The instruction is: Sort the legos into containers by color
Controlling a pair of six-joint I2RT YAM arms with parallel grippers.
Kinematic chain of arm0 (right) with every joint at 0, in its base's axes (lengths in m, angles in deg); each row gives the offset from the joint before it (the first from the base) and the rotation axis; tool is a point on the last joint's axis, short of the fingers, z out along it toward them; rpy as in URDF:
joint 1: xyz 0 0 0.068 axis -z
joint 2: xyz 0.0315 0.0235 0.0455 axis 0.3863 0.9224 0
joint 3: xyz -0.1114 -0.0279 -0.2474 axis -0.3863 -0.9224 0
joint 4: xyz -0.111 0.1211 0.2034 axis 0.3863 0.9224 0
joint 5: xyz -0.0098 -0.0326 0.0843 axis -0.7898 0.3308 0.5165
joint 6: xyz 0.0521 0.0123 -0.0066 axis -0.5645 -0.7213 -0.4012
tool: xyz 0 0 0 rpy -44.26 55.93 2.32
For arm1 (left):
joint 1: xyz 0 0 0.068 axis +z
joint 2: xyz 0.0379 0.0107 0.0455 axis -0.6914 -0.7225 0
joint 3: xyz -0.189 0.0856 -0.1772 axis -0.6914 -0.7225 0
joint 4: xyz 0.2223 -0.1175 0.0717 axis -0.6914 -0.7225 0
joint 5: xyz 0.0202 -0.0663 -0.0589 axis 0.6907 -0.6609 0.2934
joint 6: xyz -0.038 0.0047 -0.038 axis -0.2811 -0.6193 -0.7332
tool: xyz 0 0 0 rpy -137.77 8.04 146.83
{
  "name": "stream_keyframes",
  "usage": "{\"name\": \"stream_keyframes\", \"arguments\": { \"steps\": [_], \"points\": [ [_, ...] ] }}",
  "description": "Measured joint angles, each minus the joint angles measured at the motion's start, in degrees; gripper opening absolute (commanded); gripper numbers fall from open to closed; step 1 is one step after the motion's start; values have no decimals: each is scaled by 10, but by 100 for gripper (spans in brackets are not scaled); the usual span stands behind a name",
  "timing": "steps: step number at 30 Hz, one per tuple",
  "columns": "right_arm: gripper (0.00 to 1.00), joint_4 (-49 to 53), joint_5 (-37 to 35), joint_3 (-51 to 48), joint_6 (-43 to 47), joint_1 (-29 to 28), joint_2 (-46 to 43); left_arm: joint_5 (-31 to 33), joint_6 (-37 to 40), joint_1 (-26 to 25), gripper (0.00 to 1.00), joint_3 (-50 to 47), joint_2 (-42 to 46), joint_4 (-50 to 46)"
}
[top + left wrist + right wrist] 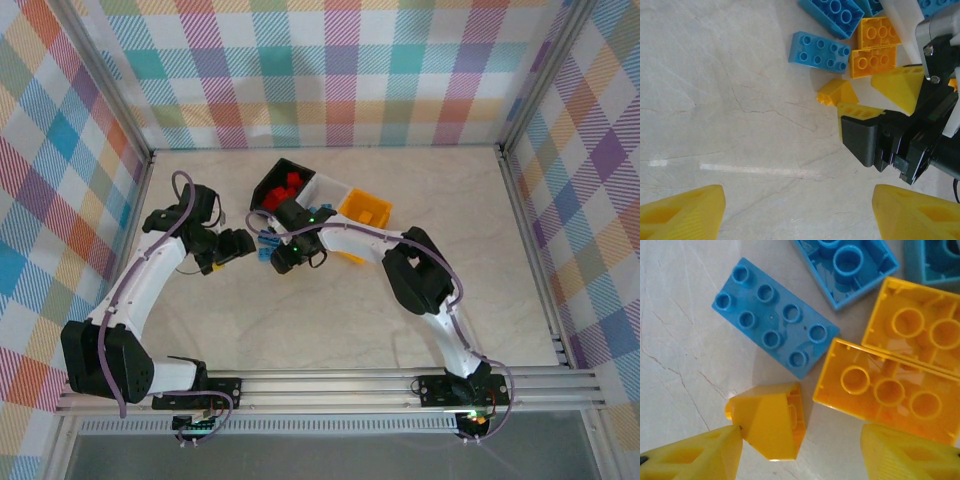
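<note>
Item: small yellow sloped lego (771,425) lies on worktop (680,315) between right fingers (695,455), which stand apart, seemingly touching one; centre before closing, clear of orange lego (880,390) beside the other; destination yellow-orange bin (365,208); left fingers (680,212) apart over bare worktop.

Plaid walls (340,70) enclose a pale marbled tabletop (330,330).
</note>
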Motion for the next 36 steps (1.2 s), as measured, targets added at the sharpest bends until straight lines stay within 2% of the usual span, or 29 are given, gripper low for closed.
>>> {"name": "stream_keyframes", "arguments": {
  "steps": [20,27,32,36],
  "points": [
    [59,-2,48,26,0,-16,30,-5,4,12,78,-18,0,-1],
    [46,-7,37,26,1,-17,41,-6,10,18,78,-22,0,-1],
    [28,-15,24,30,3,-17,47,-6,14,21,78,-22,0,-2],
    [26,-21,19,30,4,-17,47,-6,15,22,78,-22,0,-1]
  ]
}}
